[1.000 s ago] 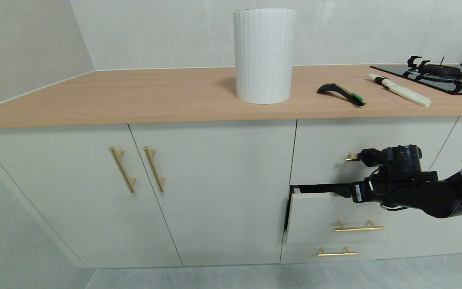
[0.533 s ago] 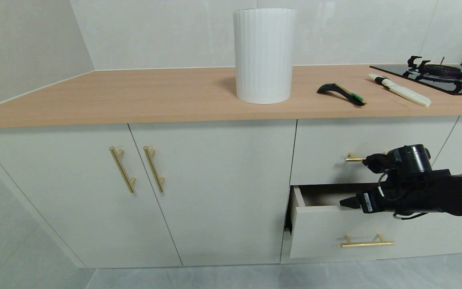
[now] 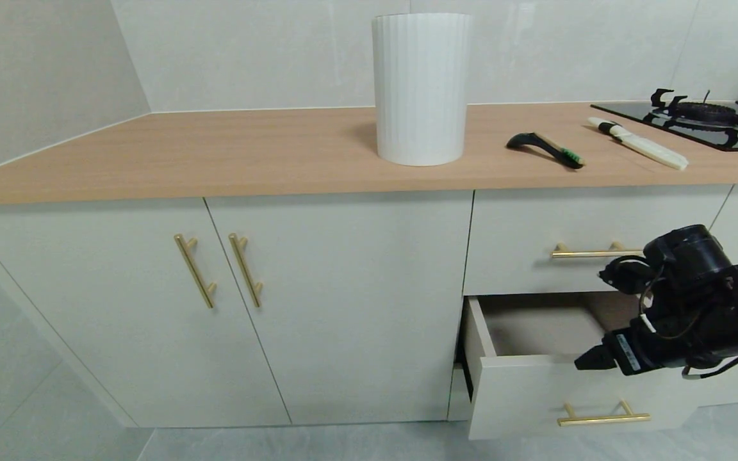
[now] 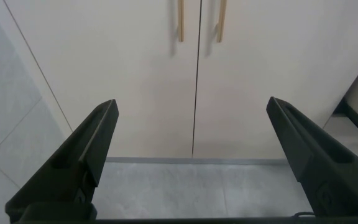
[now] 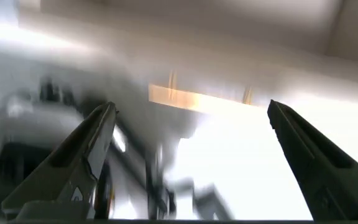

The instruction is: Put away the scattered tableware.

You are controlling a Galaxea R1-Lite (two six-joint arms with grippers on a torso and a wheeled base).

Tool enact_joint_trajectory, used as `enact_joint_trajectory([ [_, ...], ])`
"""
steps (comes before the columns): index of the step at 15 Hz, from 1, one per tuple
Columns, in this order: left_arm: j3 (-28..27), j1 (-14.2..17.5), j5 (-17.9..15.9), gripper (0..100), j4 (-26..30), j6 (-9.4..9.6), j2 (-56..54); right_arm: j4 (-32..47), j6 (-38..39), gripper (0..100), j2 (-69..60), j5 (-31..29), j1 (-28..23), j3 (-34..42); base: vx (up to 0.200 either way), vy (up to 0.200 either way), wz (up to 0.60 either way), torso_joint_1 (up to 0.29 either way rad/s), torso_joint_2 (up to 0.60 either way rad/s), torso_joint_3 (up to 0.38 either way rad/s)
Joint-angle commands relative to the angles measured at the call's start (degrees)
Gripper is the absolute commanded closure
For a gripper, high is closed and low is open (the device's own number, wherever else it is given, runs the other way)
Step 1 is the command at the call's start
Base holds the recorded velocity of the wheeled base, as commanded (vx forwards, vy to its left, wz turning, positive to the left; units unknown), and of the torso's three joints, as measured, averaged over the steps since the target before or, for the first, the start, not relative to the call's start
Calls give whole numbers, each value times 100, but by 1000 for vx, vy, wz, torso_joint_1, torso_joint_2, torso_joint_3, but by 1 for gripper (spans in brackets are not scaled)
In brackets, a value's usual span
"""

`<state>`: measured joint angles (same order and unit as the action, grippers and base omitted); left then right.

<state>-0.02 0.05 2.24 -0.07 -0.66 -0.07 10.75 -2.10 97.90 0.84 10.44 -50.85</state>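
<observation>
On the wooden countertop (image 3: 215,153) lie a black brush with green bristles (image 3: 545,148) and a white knife with a black-banded handle (image 3: 638,144). Below them, the middle drawer (image 3: 523,390) stands pulled far out, and its visible inside looks bare. My right gripper (image 3: 590,362) sits at the top edge of the drawer front, above its gold handle (image 3: 603,419). In the right wrist view the right gripper (image 5: 191,109) has its fingers spread wide. My left gripper (image 4: 191,109) is open and low, facing the cabinet doors.
A tall white ribbed container (image 3: 420,89) stands on the counter left of the brush. A black gas hob (image 3: 702,118) is at the far right. Two cabinet doors with gold handles (image 3: 215,269) are left of the drawers, above the grey tiled floor (image 4: 191,186).
The middle drawer has slid much farther out of the cabinet. My right gripper moved toward me along with the drawer front.
</observation>
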Motion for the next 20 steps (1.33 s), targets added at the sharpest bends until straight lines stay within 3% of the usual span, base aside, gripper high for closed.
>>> enact_joint_trajectory([
  [1, 2, 4, 4, 0, -1, -4, 7, 428, -1, 0, -500, 4, 64, 31, 0, 0, 0, 0, 0, 0],
  [3, 2, 4, 4, 0, -1, -4, 7, 322, 16, 0, -579, 21, 64, -13, 0, 0, 0, 0, 0, 0],
  [5, 2, 4, 4, 0, -1, -4, 7, -275, 34, 0, -421, 21, 64, 5, 0, 0, 0, 0, 0, 0],
  [11, 2, 4, 4, 0, -1, -4, 7, -1480, 34, 0, 1143, 4, 55, -13, 0, 0, 0, 0, 0, 0],
  [18, 2, 4, 4, 0, -1, -4, 7, -1163, 34, 0, 976, 4, 55, 286, 0, 0, 0, 0, 0, 0],
  [20, 2, 4, 4, 0, -1, -4, 7, -609, 34, 0, 713, 4, 55, 312, 0, 0, 0, 0, 0, 0],
])
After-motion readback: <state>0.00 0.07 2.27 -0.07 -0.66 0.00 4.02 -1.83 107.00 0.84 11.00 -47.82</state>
